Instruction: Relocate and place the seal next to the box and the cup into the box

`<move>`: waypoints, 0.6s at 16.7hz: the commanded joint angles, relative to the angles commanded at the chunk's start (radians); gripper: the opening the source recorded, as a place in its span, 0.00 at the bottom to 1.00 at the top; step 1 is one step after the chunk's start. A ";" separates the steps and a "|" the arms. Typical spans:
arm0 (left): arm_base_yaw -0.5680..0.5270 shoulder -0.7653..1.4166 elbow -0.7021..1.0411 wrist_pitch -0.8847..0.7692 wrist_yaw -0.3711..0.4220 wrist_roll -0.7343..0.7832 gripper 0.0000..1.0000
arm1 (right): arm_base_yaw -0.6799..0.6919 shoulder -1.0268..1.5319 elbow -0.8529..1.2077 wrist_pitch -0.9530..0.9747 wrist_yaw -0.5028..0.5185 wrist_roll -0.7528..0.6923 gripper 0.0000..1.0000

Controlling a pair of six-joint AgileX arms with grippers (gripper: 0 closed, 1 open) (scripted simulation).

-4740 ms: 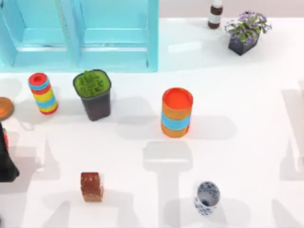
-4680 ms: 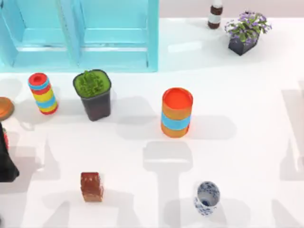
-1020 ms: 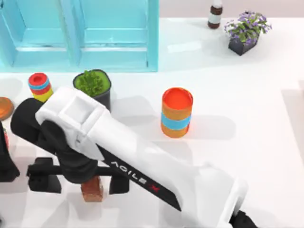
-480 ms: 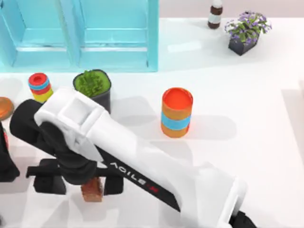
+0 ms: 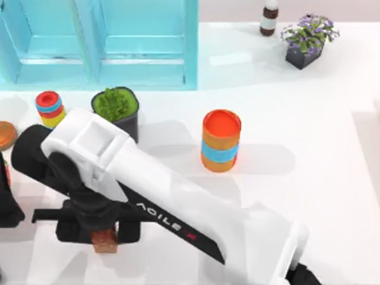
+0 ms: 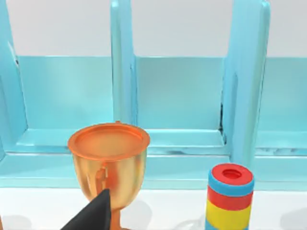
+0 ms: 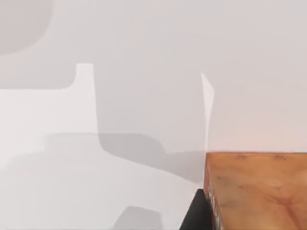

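One small seal (image 5: 105, 241) sat near the front left of the table, pinched between the two black fingers of the right gripper (image 5: 98, 230), which stood narrowed against its flanks; in the right wrist view the seal's brown face (image 7: 256, 190) lay hard against a dark finger edge. Whether the block rested on the tabletop or had cleared it could not be told. The right arm's white body reached across from the front right and covered the ground where a cup might stand, so no cup could be placed. Behind the gripper stood a green plant pot (image 5: 116, 113) and a striped cylinder (image 5: 50, 108), with the orange cylinder (image 5: 221, 140) off to the right and the blue box (image 5: 98, 44) along the back. The left gripper (image 5: 7, 202) sat parked at the left edge, its fingers impossible to judge. The risk I saw was a thin grip low on a glossy block: it could twist or slip, and a low carry toward the box could clip the plant pot
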 joint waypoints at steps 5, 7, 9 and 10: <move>0.000 0.000 0.000 0.000 0.000 0.000 1.00 | 0.000 0.000 0.000 0.000 0.000 0.000 0.00; 0.000 0.000 0.000 0.000 0.000 0.000 1.00 | 0.000 0.000 0.000 0.000 0.000 0.000 0.00; 0.000 0.000 0.000 0.000 0.000 0.000 1.00 | 0.011 -0.006 -0.004 0.055 -0.008 0.001 0.00; 0.000 0.000 0.000 0.000 0.000 0.000 1.00 | 0.011 -0.006 -0.004 0.055 -0.008 0.001 0.00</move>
